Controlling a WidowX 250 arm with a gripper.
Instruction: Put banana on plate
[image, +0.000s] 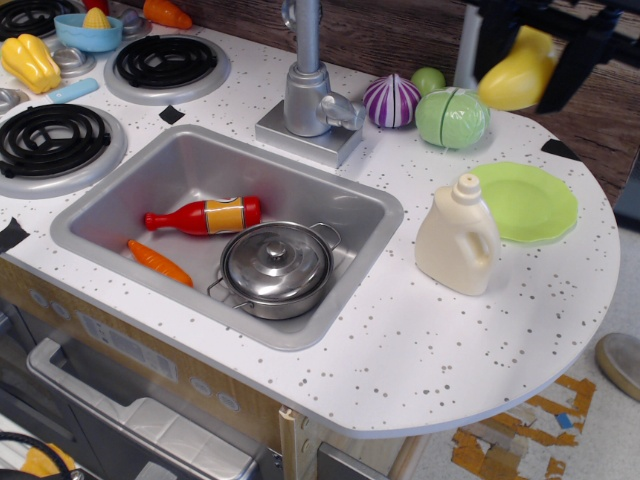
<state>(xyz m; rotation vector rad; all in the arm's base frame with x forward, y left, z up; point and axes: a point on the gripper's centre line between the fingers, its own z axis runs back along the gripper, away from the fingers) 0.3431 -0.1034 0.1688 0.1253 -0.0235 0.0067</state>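
Note:
The bright-yellow toy banana (518, 78) hangs high at the top right, held between the black fingers of my gripper (530, 50). The gripper is shut on it and most of the gripper runs out of the top edge. The lime-green plate (527, 202) lies flat on the speckled counter at the right, below and slightly in front of the banana, with nothing on it.
A cream bottle (457, 238) stands just left of the plate. A pale-green cabbage (452, 117), a purple onion (391, 101) and a small green ball (428, 80) sit behind. The faucet (306, 90) and sink (110, 195) hold a pot (276, 266), red bottle (203, 216) and carrot (158, 262).

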